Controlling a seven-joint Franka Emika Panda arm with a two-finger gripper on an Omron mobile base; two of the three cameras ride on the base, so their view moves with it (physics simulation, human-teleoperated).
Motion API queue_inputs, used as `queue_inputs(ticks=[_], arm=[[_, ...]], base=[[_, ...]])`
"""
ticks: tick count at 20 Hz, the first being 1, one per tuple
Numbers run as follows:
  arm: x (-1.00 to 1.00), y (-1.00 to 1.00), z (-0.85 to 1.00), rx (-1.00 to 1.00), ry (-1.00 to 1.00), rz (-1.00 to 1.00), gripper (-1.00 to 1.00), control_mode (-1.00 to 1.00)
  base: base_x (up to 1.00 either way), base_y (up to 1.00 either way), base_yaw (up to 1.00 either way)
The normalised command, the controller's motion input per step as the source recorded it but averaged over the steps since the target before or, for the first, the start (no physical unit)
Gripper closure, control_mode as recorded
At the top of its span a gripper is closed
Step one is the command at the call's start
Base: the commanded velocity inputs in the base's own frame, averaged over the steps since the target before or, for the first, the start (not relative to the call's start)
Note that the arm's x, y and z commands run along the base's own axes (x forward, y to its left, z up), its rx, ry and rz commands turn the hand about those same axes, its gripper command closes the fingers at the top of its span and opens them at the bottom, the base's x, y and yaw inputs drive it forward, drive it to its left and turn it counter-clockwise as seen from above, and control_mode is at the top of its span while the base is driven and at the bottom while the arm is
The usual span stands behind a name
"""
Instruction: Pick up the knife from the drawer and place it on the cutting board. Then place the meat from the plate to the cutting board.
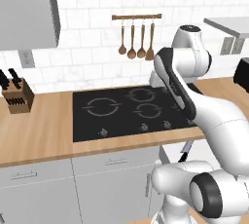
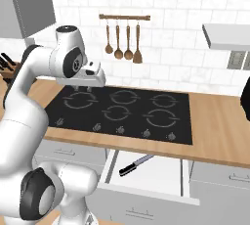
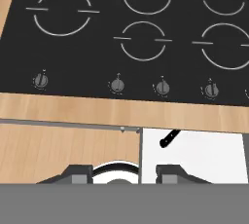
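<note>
The drawer [image 2: 146, 176] stands pulled open under the counter edge, pale inside. In it lies the knife [image 2: 135, 164], silver blade pointing toward the cooktop and black handle toward the front. In the hand view its black handle [image 3: 168, 138] shows on the white drawer floor [image 3: 204, 157]. A slice of the knife [image 1: 186, 150] also shows behind my arm. My gripper [image 2: 84, 90] hangs above the front edge of the counter, well above and just left of the drawer. Its fingertips [image 3: 80, 174] stand apart with nothing between them. The cutting board, the meat and the plate are out of view.
A black cooktop [image 2: 122, 111] with several burners and knobs fills the wooden counter [image 1: 39, 125]. A brown knife block [image 1: 17, 95] stands at the far left. Wooden spoons [image 1: 136, 40] hang on the tiled wall. A dark appliance [image 1: 241, 72] sits at the right edge.
</note>
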Motion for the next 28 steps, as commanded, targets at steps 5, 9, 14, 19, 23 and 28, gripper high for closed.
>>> queue_inputs(ticks=[5, 9, 14, 19, 23, 28], arm=[[-0.11, 0.00, -0.01, 0.00, -0.01, 0.00, -1.00, -1.00], [-0.05, 0.04, -0.05, 0.00, 0.05, 0.00, -1.00, 1.00], [0.00, 0.00, 0.00, 0.00, 0.00, 0.00, -1.00, 1.00], [0.00, 0.00, 0.00, 0.00, 0.00, 0.00, -1.00, 1.00], [0.00, 0.00, 0.00, 0.00, 0.00, 0.00, -1.00, 1.00], [0.00, 0.00, 0.00, 0.00, 0.00, 0.00, -1.00, 1.00]], base=[[0.00, 0.00, 0.00], [-0.16, 0.36, 0.00], [-0.19, 0.97, -0.46], [0.00, 0.43, -0.90], [0.00, 0.26, -0.97], [0.00, 0.41, -0.91]])
